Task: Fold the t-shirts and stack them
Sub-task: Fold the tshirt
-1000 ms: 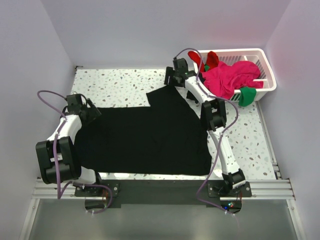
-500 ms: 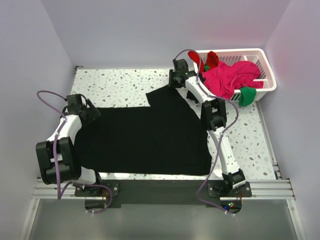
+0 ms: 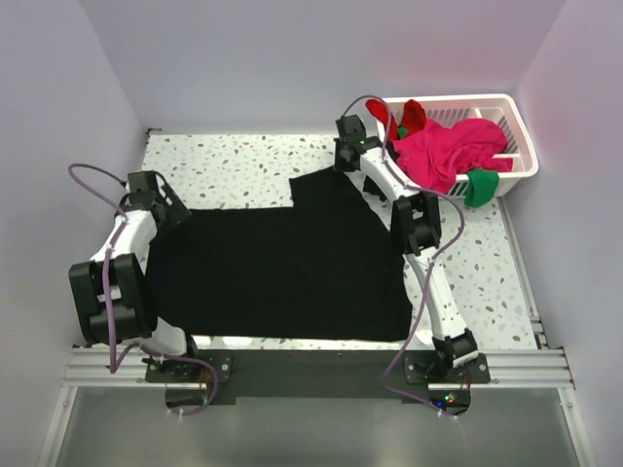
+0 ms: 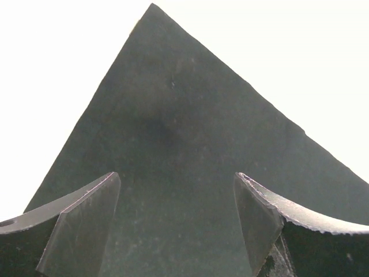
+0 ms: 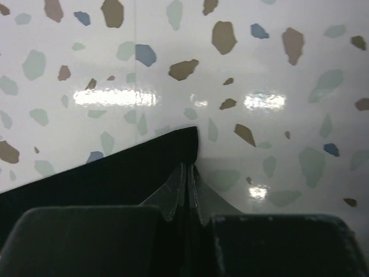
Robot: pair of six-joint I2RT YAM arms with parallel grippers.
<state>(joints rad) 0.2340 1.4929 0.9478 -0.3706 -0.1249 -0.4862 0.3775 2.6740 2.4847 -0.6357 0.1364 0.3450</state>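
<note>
Overhead first: large plain black cloth t-shirt (image 3: 282, 263) spread flat at the centre of the speckled terrazzo table (image 3: 224, 161). Left arm bent out toward 9 o'clock, left gripper (image 3: 167, 202) at the shirt's corner there. Right arm stretched long toward 1 o'clock, right gripper (image 3: 343, 163) on the far sleeve edge. White slatted plastic basket (image 3: 521, 146) at 2 o'clock, holding a magenta-pink shirt (image 3: 448, 151), a red shirt (image 3: 409, 115) and a green shirt (image 3: 479, 185).

From the left wrist: fingers (image 4: 81, 225) spread wide above a black cloth corner, gripping nothing.

From the right wrist: fingertips (image 5: 180, 190) pressed together, pinching the black cloth's corner.
</note>
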